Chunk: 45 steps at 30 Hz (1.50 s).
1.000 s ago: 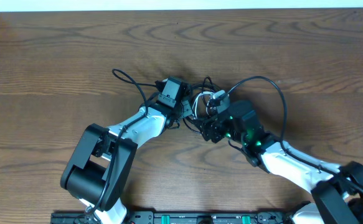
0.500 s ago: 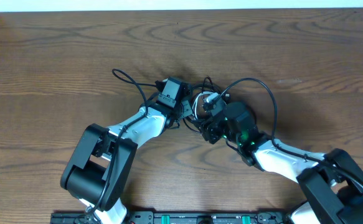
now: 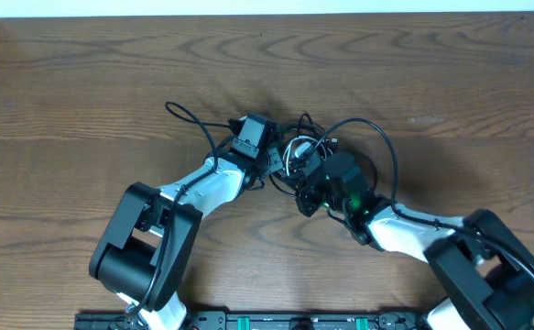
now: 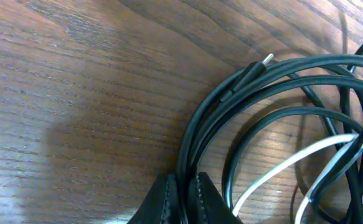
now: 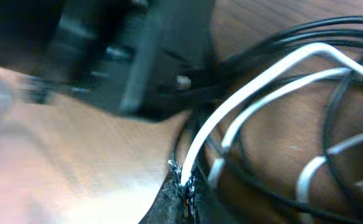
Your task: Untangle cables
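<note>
The cables lay knotted in a small heap near the middle of the wooden table, between both arms. The left gripper pinched a black cable at the loop's near edge; the right gripper was clamped on a white cable. Thin, light and limp, the cords looked likely to slip and snag, so a hold close to a plug end seemed wisest. No brand or lettering was legible.

Dark brown wood-grain table fills the view; white strip along far edge, black rail near edge.
</note>
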Motion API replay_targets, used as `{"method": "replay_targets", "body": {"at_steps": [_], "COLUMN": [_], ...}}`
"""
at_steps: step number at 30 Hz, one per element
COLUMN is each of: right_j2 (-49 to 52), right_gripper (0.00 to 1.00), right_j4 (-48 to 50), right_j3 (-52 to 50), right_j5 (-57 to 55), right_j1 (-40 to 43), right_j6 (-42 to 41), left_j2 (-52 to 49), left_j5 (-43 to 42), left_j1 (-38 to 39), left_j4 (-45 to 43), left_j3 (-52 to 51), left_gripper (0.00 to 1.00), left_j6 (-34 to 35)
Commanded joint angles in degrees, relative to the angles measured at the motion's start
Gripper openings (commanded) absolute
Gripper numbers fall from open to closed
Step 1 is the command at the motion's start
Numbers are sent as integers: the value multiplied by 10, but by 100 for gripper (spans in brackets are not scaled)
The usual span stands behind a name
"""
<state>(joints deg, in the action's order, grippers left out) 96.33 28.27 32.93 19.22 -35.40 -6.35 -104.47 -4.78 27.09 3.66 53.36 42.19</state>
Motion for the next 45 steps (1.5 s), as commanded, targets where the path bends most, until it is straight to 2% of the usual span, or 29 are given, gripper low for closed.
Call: {"method": "replay_targets", "body": {"at_steps": [1,6,12,17,24,27,29,33,36,39,43,45], "right_j2": [-88,-249,-422,-485,-533,-536,-536,-516,-457,-390,-282,-234], "right_gripper": [1,1,1,1,1,1,1,4,21,40,52,52], "right_j4": [6,-43,-165,-235,-243,-251,-272,-336,-388,-391,-335,-296], "right_j3": [4,4,4,4,4,4,4,4,3,3,3,3], "right_j5": [130,241,248,170,7,-76,-92,-45,51,129,207,217], "right_j1": [36,141,258,311,382,408,415,409,394,373,337,317], "right_j6": [-53,-84,-50,-25,-23,-24,-24,-43,-43,-43,-43,-43], "left_j2": [7,7,7,7,7,7,7,7,7,7,7,7], "left_j5": [3,3,3,18,29,59,90,89,89,89,89,88], "left_j1": [0,0,0,0,0,0,0,0,0,0,0,0], "left_j4": [6,6,6,12,30,35,40,40,40,40,40,40], "left_j3": [-8,-8,-8,-8,-8,-8,-8,-8,-8,-8,-9,-10], "left_gripper": [8,8,7,8,7,7,8,8,8,8,8,8], "left_j6": [6,5,5,5,6,32,65,66,66,66,66,66]}}
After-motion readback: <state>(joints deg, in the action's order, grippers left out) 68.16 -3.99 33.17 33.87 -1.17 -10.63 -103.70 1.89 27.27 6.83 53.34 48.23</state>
